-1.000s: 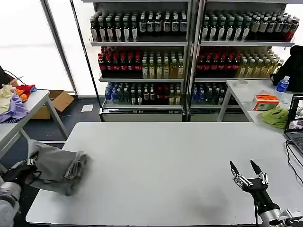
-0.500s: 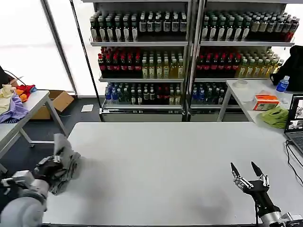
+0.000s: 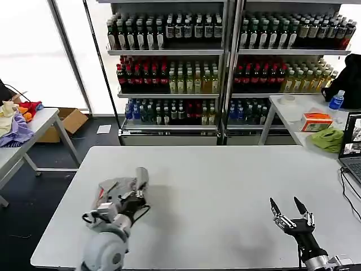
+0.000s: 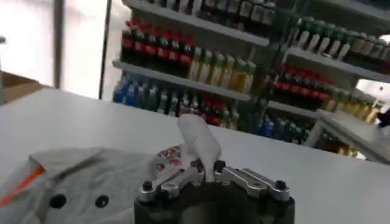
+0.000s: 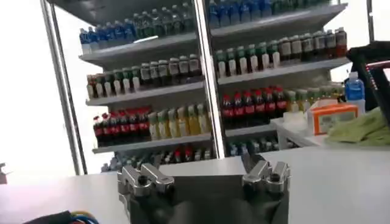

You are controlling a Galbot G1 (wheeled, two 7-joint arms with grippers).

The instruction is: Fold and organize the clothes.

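Clothes here come down to one light grey shirt (image 3: 115,189), bunched on the left part of the white tabletop (image 3: 214,186), a little in from its near-left corner. The left tool (image 3: 135,195) is clamped on a raised fold of it, which stands up as a pale tuft between the closed fingers in the left wrist view. That view also shows the shirt (image 4: 91,176) spread under the tool (image 4: 207,173), with an orange-lined collar edge, two dark buttons and a small multicoloured print beside the pinched fold.

The right tool (image 3: 289,210) hovers above the near-right part of the tabletop, fingers spread wide and holding nothing; the right wrist view shows the two fingers of this tool (image 5: 204,176) well apart.

The tabletop is matte white with rounded corners. Behind it stand tall shelving units (image 3: 225,68) packed with rows of bottled drinks in dark, red, yellow and green tones. To the left, bright windows light the room, and a side table (image 3: 28,135) carries a heap of purple, cream and red cloth (image 3: 16,121), with a cardboard box (image 3: 67,121) on the dark floor beyond it. To the right, another table (image 3: 296,113) holds a lime-green cloth (image 3: 328,139), an orange-and-white box (image 3: 316,121) and a blue-capped bottle (image 3: 336,101), with a laptop edge (image 3: 352,147) just beside.
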